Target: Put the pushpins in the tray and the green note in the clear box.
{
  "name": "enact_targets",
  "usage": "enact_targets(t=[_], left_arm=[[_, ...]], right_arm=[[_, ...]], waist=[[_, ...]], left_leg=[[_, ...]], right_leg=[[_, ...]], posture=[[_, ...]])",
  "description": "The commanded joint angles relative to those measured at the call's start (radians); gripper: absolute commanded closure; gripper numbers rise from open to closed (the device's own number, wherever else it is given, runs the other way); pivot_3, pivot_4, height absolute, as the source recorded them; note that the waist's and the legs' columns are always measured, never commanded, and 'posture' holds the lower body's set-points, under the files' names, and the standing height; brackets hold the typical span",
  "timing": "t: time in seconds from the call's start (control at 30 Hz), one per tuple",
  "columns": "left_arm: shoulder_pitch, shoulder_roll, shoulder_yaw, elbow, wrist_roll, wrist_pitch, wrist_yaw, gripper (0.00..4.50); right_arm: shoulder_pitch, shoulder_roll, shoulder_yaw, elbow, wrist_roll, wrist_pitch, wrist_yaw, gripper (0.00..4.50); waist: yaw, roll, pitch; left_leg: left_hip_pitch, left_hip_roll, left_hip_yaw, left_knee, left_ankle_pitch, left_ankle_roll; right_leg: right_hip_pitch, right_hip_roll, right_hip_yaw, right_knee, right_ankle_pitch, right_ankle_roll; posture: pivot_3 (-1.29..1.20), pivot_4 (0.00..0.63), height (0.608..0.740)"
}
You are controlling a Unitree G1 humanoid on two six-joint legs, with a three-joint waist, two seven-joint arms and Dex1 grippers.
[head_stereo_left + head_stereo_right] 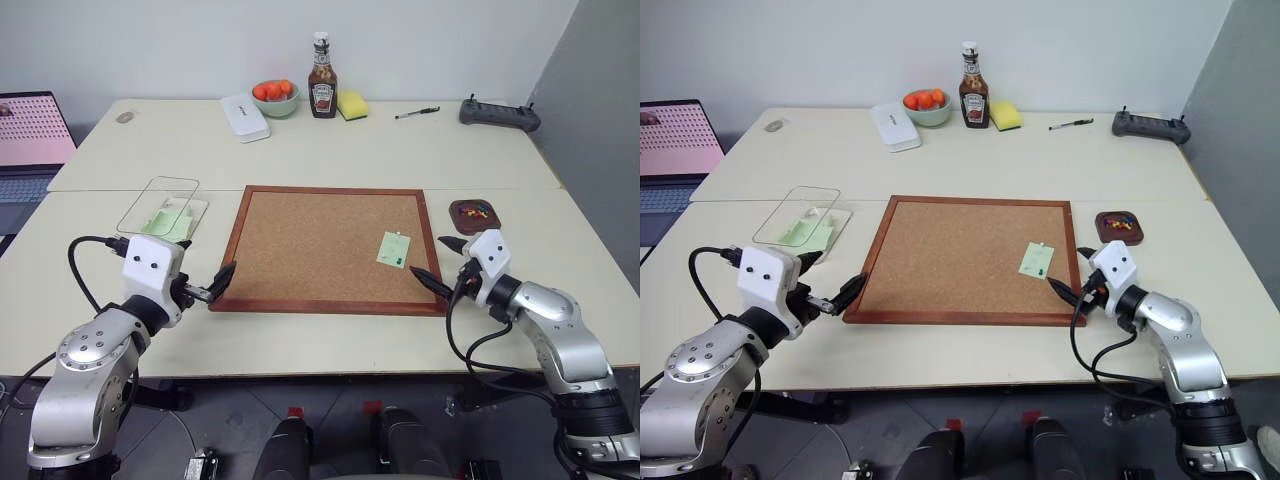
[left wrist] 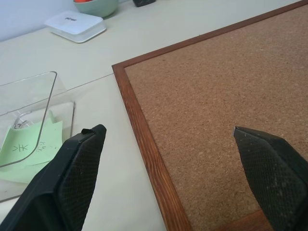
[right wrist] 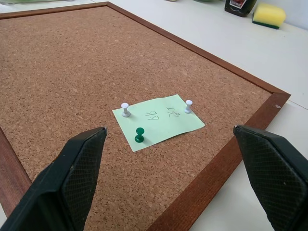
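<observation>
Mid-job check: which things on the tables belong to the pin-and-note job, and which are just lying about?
Job things:
green note on the corkboard
its pushpins: green, two white
tray holding pushpins
clear box holding green slips

Lying about:
ketchup bottle
yellow sponge
bowl of fruit
white case
pen
controller
laptop

Silver metal arms, black looping cables, white wrist housings with two dark holes, black cross-hatched fingers [image 3: 79,175].
</observation>
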Motion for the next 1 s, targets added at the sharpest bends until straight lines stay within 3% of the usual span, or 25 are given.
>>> enact_targets(t=[0.03, 0.67, 0.77, 1.0], left_arm=[[-0.013, 0.004, 0.010, -0.027, 0.003, -0.046, -0.004, 0.00], [-0.091, 0.069, -0.035, 0.020, 0.000, -0.020, -0.071, 0.00], [-0.100, 0.101, -0.096, 0.035, 0.042, -0.046, -0.106, 0.44], [-0.221, 0.043, -0.192, 0.119, 0.023, -0.046, -0.131, 1.74]], right_arm=[[-0.026, -0.007, -0.015, -0.015, 0.002, -0.017, -0.002, 0.02], [-0.051, -0.011, -0.001, 0.014, -0.006, -0.042, 0.022, 0.02], [-0.044, -0.011, -0.001, -0.002, -0.006, -0.036, 0.019, 0.00], [-0.015, -0.015, -0.004, -0.038, -0.003, -0.026, 0.013, 0.00]], waist=[[0.000, 0.000, 0.000], [0.001, 0.000, 0.000], [0.000, 0.000, 0.000], [0.002, 0.000, 0.000]], left_leg=[[0.000, 0.000, 0.000, 0.000, 0.000, 0.000], [0.000, 0.000, 0.000, 0.000, 0.000, 0.000], [0.000, 0.000, 0.000, 0.000, 0.000, 0.000], [0.000, 0.000, 0.000, 0.000, 0.000, 0.000]], right_leg=[[0.000, 0.000, 0.000, 0.000, 0.000, 0.000], [0.000, 0.000, 0.000, 0.000, 0.000, 0.000], [0.000, 0.000, 0.000, 0.000, 0.000, 0.000], [0.000, 0.000, 0.000, 0.000, 0.000, 0.000]], posture=[[0.00, 0.150, 0.740], [0.00, 0.150, 0.740], [0.00, 0.150, 0.740], [0.00, 0.150, 0.740]])
